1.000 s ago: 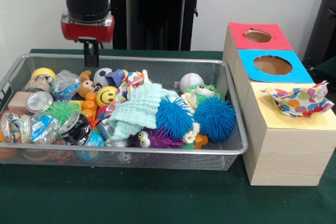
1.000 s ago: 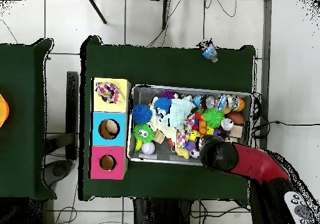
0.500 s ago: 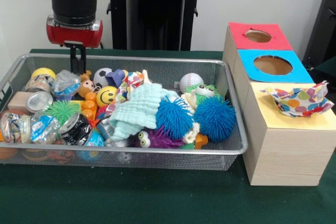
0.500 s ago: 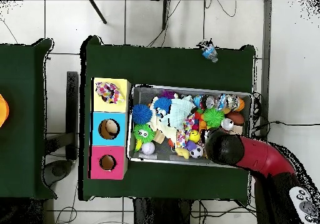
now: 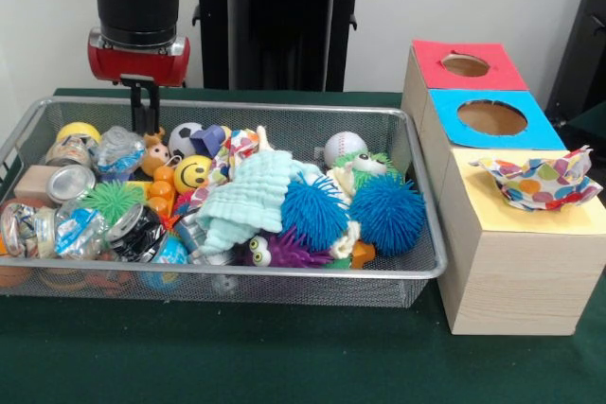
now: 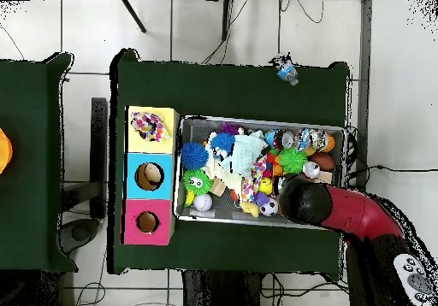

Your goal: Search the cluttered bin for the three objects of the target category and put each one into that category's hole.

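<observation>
The wire-mesh bin (image 5: 284,271) is full of toys and cans; it also shows in the overhead view (image 6: 260,221). One polka-dot cloth (image 5: 538,182) lies crumpled on the yellow surround (image 5: 492,217) and covers the hole; it shows in the overhead view too (image 6: 148,126). A second polka-dot cloth (image 5: 236,148) lies partly buried between a yellow smiley ball (image 5: 192,173) and the mint-green cloth (image 5: 248,198). A third is hidden. My gripper (image 5: 144,125) hangs over the bin's far left part, just above an orange toy (image 5: 154,151), closed and empty. In the overhead view the arm (image 6: 301,202) covers it.
The blue-surround hole (image 5: 491,117) and red-surround hole (image 5: 465,65) lie beyond the yellow one on the wooden box. Blue spiky balls (image 5: 386,212), a baseball (image 5: 345,149), cans (image 5: 70,183) and a green spiky ball (image 5: 112,201) crowd the bin.
In the front view my gripper has moved left along the bin's far side, then edged slightly back right. The cloths and toys have not moved.
</observation>
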